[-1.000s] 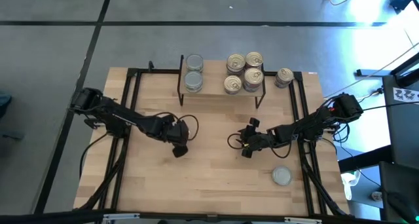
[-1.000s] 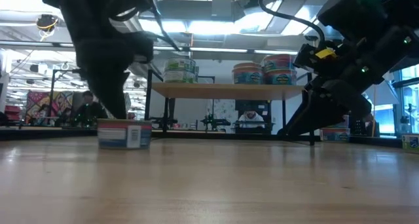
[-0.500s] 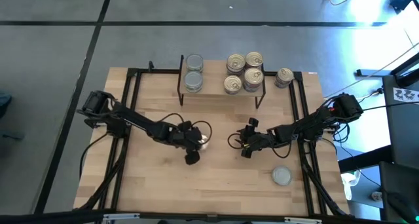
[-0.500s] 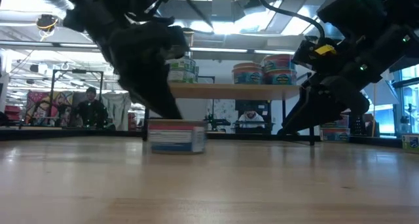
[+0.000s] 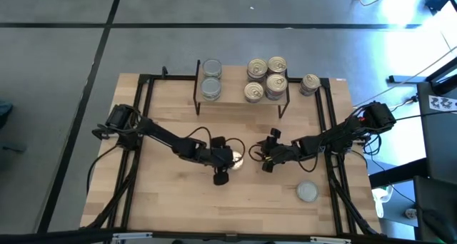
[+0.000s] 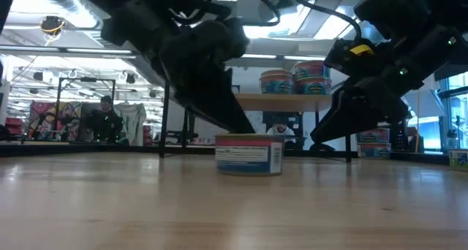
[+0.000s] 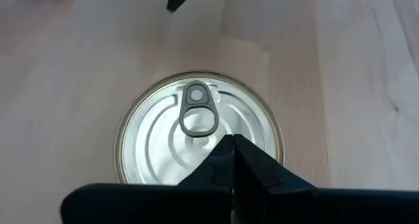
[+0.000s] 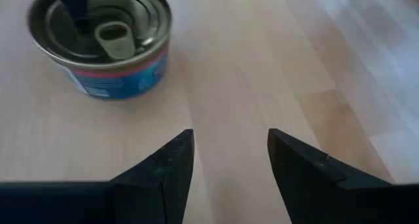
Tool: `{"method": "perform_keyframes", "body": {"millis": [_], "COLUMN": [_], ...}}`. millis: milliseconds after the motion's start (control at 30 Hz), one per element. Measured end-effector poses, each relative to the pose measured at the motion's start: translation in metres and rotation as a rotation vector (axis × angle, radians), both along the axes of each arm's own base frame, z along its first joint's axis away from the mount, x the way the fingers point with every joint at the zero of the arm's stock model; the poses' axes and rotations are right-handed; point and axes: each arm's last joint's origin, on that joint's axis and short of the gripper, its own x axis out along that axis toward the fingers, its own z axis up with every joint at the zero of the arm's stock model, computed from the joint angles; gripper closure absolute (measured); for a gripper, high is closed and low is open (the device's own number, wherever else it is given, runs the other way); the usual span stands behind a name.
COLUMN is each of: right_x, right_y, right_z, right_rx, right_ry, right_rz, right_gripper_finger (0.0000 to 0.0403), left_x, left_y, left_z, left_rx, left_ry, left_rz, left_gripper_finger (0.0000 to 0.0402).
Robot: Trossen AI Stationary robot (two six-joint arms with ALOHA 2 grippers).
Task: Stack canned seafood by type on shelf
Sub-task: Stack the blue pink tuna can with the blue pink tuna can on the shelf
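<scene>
Tins on shelf [image 5: 235, 101], two beside

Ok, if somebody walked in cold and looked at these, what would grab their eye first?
Probably the lone pull-ring can at mid-table, with the shut left gripper right against it and the open right gripper facing it from the other side. Next, the shelf at the far edge, with silver-lidded tins at one end and gold-lidded tins at the other.
</scene>
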Motion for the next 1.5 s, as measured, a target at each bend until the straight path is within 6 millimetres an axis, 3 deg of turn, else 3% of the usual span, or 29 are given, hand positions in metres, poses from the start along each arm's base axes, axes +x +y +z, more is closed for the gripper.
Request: {"method": "perform_keyframes", "body": {"millis": [267, 500, 633, 833, 1267, 1500], "right_x": [0.002, 0.009, 0.015, 0.018, 0.045, 0.057], "right_y": [0.002, 0.008, 0.011, 0.013, 0.019, 0.023], "right_z": [0.001, 0.011, 0.021, 0.028, 0.003, -0.006], "right_rx": [0.055, 0.141, 0.188, 0.200, 0.132, 0.089], "right_ry": [-0.012, -0.117, -0.227, -0.307, -0.314, -0.229], "right_rz": [0.049, 0.154, 0.215, 0.248, 0.229, 0.244], "right_gripper_finger": [0.0210, 0.0210, 0.0208, 0.0178, 0.0171, 0.0223], "left_x": [0.006, -0.012, -0.022, -0.032, -0.063, -0.075], "left_y": [-0.007, -0.004, -0.006, -0.013, -0.022, -0.017], "left_z": [0.037, 0.063, 0.066, 0.056, 0.007, -0.009], "left_rx": [0.049, 0.077, 0.069, 0.069, 0.002, -0.047], "left_ry": [-0.069, -0.020, 0.046, 0.126, 0.106, 0.081], "left_rz": [-0.061, -0.066, -0.060, -0.066, -0.017, 0.033], "left_gripper_finger": [0.0384, 0.0275, 0.0212, 0.0166, 0.0169, 0.0171]}}
